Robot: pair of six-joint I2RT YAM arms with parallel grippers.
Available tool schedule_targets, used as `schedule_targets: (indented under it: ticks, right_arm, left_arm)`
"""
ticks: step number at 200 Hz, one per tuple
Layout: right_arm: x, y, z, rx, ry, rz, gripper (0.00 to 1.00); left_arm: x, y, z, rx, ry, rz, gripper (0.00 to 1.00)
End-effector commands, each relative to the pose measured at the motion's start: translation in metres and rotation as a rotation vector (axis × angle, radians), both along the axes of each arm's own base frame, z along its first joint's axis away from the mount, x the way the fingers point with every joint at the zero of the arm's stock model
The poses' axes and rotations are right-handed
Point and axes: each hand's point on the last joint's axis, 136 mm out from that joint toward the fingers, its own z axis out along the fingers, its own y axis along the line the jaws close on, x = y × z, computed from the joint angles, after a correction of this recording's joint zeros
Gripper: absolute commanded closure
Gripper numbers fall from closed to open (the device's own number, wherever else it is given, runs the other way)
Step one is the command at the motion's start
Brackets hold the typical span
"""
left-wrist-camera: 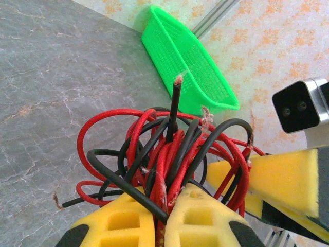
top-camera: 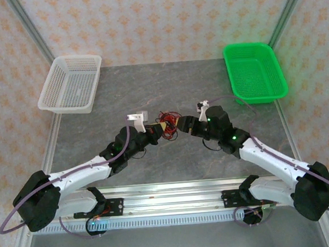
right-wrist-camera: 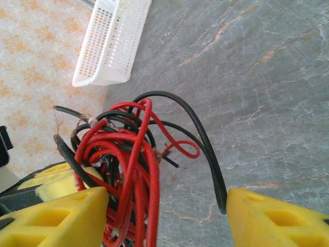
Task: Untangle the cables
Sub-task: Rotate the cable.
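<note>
The cables [top-camera: 168, 129] are a knotted bundle of thin red and black wires held above the middle of the grey table, between the two grippers. My left gripper [top-camera: 156, 129] is shut on the bundle. In the left wrist view the cables [left-wrist-camera: 169, 149] fan out of its closed yellow pads [left-wrist-camera: 123, 216], with one black end sticking straight up. My right gripper [top-camera: 181, 124] faces it from the right with jaws partly open. In the right wrist view the cables [right-wrist-camera: 123, 154] lie against its left finger [right-wrist-camera: 67, 216]. A black wire end nearly touches the right finger [right-wrist-camera: 267, 216].
A white basket [top-camera: 71, 85] stands at the back left and a green basket [top-camera: 255, 72] at the back right. The grey marble tabletop [top-camera: 96, 122] stretches between them. An aluminium rail [top-camera: 170, 199] runs along the near edge at the arm bases.
</note>
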Motion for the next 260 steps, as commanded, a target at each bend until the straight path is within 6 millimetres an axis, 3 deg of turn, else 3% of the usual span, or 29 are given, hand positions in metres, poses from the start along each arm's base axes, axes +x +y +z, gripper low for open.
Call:
schedule_targets:
  ticks: [1, 62, 103, 129, 162, 195, 201, 216, 236, 249, 260]
  right_arm:
    - [-0.002, 0.011, 0.013, 0.044, -0.04, 0.04, 0.39]
    - [-0.009, 0.031, 0.013, 0.153, -0.03, 0.118, 0.44]
    - [-0.015, 0.039, 0.012, 0.211, -0.025, 0.158, 0.46]
    - [-0.024, 0.049, 0.018, 0.226, -0.052, 0.202, 0.42]
    - [-0.019, 0.05, 0.018, 0.22, -0.057, 0.178, 0.46]
    - [-0.014, 0.053, 0.029, 0.251, -0.081, 0.173, 0.59]
    - [-0.012, 0.055, 0.022, 0.243, -0.065, 0.172, 0.62]
    - [-0.009, 0.058, 0.024, 0.247, -0.071, 0.171, 0.72]
    - [-0.004, 0.058, 0.026, 0.226, -0.092, 0.158, 0.95]
    - [-0.001, 0.054, 0.03, 0.17, -0.13, 0.151, 1.0]
    - [0.003, 0.048, 0.033, 0.094, -0.175, 0.14, 1.0]
  left_arm:
    - [0.0, 0.001, 0.036, -0.107, -0.075, 0.019, 1.0]
    - [0.002, 0.019, 0.042, -0.179, -0.077, 0.111, 1.0]
    - [-0.002, 0.011, 0.047, -0.241, -0.075, 0.066, 1.0]
    - [-0.001, 0.013, 0.046, -0.261, -0.069, 0.084, 1.0]
    - [-0.004, 0.014, 0.054, -0.288, -0.083, 0.075, 1.0]
    - [-0.011, 0.015, 0.062, -0.329, -0.102, 0.057, 1.0]
    - [-0.013, 0.014, 0.064, -0.335, -0.106, 0.046, 1.0]
    - [-0.017, 0.013, 0.068, -0.358, -0.119, 0.026, 1.0]
    - [-0.024, 0.011, 0.076, -0.384, -0.148, -0.015, 1.0]
    - [-0.025, 0.009, 0.078, -0.359, -0.158, -0.028, 1.0]
    - [-0.024, 0.011, 0.076, -0.31, -0.16, -0.016, 0.87]
